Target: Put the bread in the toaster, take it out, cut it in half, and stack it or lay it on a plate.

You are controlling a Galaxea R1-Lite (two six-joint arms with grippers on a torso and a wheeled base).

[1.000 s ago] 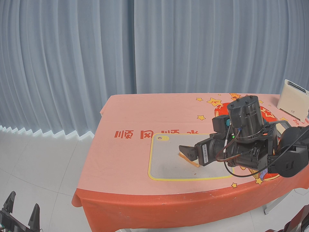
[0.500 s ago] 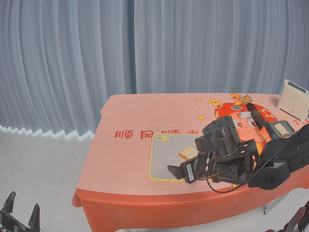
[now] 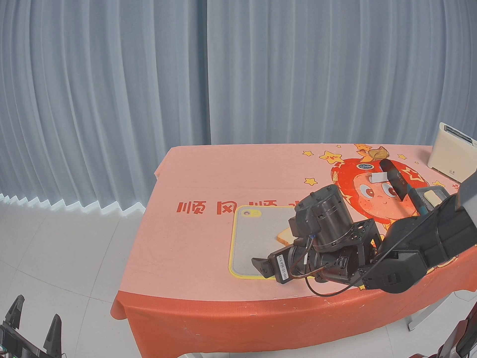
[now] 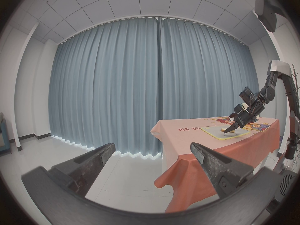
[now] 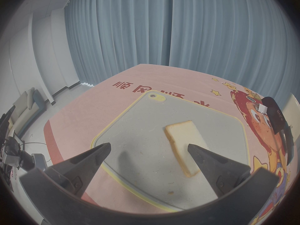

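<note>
A slice of bread [image 5: 184,144] lies flat on the grey, yellow-rimmed cutting board [image 5: 131,135]. In the head view my right arm hides part of the bread [image 3: 284,235] on the board [image 3: 248,239]. My right gripper [image 5: 148,150] hovers open over the board's near part with nothing in it, one finger beside the slice; the head view places this gripper [image 3: 262,267] at the board's front edge. The white toaster [image 3: 451,152] stands at the table's far right. My left gripper [image 4: 151,147] hangs open and empty off to the left of the table [image 4: 187,132], at about table height.
A black knife [image 3: 395,174] lies on the cartoon print to the right of the board, also visible as a knife [image 5: 275,114] in the right wrist view. Beside it sits a small grey dish [image 3: 431,195] holding a pale piece. The pink tablecloth [image 3: 198,244] left of the board is bare.
My right gripper was down at the bread a second ago. It has pulled back toward the board's front edge, leaving the slice lying on the board and uncovering the knife and dish.
</note>
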